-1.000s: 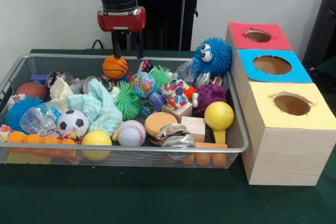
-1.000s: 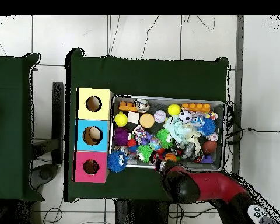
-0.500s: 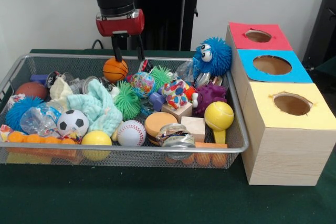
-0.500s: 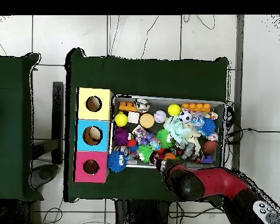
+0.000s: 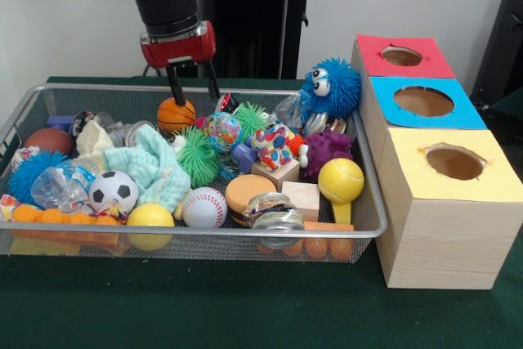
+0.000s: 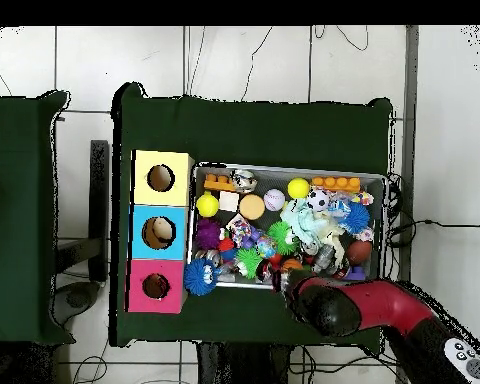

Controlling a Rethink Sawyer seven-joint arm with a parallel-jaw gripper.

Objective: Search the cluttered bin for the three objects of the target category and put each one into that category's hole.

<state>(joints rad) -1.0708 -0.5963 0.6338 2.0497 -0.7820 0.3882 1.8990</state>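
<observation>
Green cloth covers the table, and on it sits a wire mesh bin [image 5: 49,96] crammed with toys, with a wooden block of three holes standing just to its right: red hole [image 5: 401,55] at the far end, blue hole [image 5: 423,100] in the middle, yellow hole [image 5: 454,161] nearest.

At the bin's far side, left of centre, the gripper [image 5: 193,96] hangs with its two fingers spread apart, holding nothing. Right below its tips lies a small orange basketball [image 5: 176,114], tucked against the far wire wall; the fingertips look level with the ball's top, though whether they touch it is hard to tell. In the overhead view the arm covers that corner, so nothing there confirms it.

Balls seem the likely target category: a soccer ball [image 5: 113,190], a baseball [image 5: 203,207] and a yellow ball [image 5: 150,220] lie toward the near left.

The step in hand looks like closing in on the basketball. To do it well, centre the fingers so they straddle the ball's widest part, go down far enough to pass its middle, then close gently, since a round ball gripped high will squirt out. Mind the wire wall and the speckled ball [image 5: 221,130] just to the right
</observation>
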